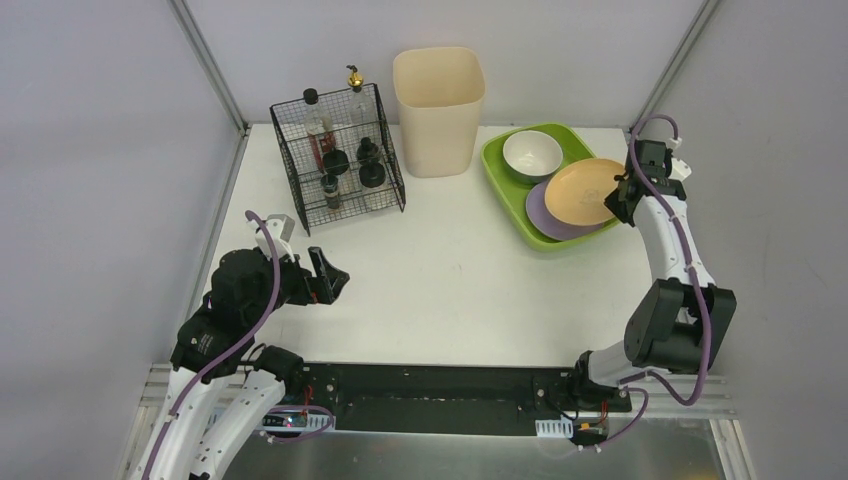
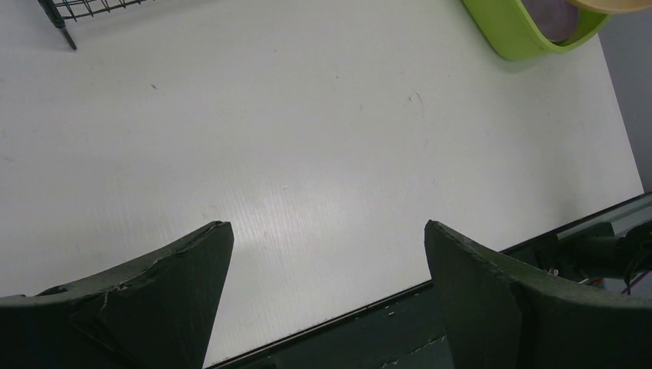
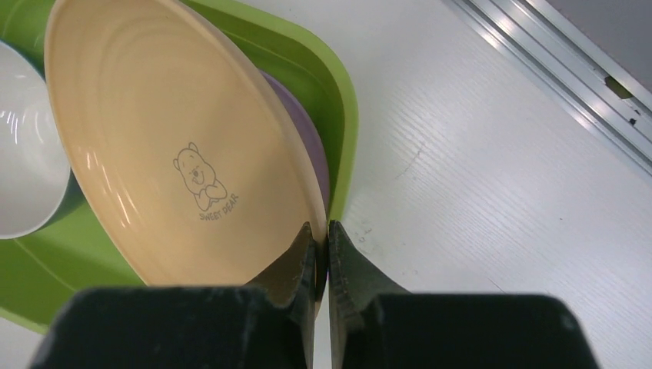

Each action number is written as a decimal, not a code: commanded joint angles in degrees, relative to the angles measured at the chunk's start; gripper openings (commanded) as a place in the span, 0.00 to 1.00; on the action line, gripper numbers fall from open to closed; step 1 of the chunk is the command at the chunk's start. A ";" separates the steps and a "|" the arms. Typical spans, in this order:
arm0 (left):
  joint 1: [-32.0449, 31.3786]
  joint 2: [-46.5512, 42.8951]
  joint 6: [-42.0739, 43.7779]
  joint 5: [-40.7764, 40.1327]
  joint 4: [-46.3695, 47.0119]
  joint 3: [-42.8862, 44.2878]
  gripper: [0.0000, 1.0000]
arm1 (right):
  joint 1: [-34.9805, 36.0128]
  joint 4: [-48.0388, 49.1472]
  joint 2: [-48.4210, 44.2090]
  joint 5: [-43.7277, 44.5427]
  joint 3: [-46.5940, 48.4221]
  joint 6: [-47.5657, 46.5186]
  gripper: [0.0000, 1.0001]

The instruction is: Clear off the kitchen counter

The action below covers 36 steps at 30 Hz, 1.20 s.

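Left gripper (image 1: 335, 283) hovers over the near-left part of the large flat white matte kitchen counter (image 1: 460, 270). Its jaws are spread wide with nothing between them, and the left wrist view shows only bare surface under the two dark fingers. The counter fills the workspace from the arm bases to the back wall. Its long axis runs left to right across the top view and its short axis runs away from the arms. Metal frame posts stand at the far corners. Right gripper (image 3: 321, 240) is at the far right, jaws pinched tight on the rim of a pale orange round plate (image 3: 177, 138) with a small bear drawing in its middle. That plate appears tilted and is held over a flat purple round plate (image 1: 542, 217), covering most of it. The purple plate sits in a lime-green rounded plastic tray (image 1: 497, 165) on the far-right part of the counter, with a white ceramic bowl (image 1: 531, 155) at the tray's far-left end. At far left, a black wire basket (image 1: 290, 150) holds several upright bottles and jars, mostly black-capped, one gold-topped. Between basket and tray stands a tall cream plastic bin (image 1: 438, 115); its inside cannot be seen.
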 commanded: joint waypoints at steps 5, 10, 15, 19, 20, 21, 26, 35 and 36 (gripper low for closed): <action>0.74 -0.39 0.56 1.67 0.28 -0.15 1.00 | -0.69 4.58 6.50 -5.07 2.35 3.91 0.00; 0.74 -0.23 0.56 1.75 0.34 -0.10 1.00 | -0.75 6.14 9.64 -6.95 2.04 5.20 0.00; 0.70 -0.21 0.63 1.75 0.37 -0.15 1.00 | -0.73 7.22 11.88 -8.45 1.38 5.94 0.00; 0.73 -0.18 0.63 1.75 0.36 -0.10 1.00 | -0.73 8.34 12.73 -10.19 0.22 6.40 0.12; 0.74 -0.19 0.64 1.70 0.36 -0.10 0.99 | -0.71 8.35 13.03 -10.73 0.24 6.50 0.18; 0.74 -0.29 0.64 1.64 0.31 -0.11 1.00 | -0.73 8.39 13.24 -11.15 0.23 6.57 0.24; 0.74 -0.36 0.56 1.55 0.35 -0.19 1.00 | -0.66 7.50 12.87 -11.99 0.70 6.66 0.45; 0.72 -0.61 0.56 1.75 0.36 -0.21 1.00 | -0.38 1.37 10.88 -9.30 3.63 3.92 0.55; 0.74 -0.63 0.56 1.77 0.37 -0.19 1.00 | -0.38 0.48 10.62 -8.99 3.96 3.56 0.56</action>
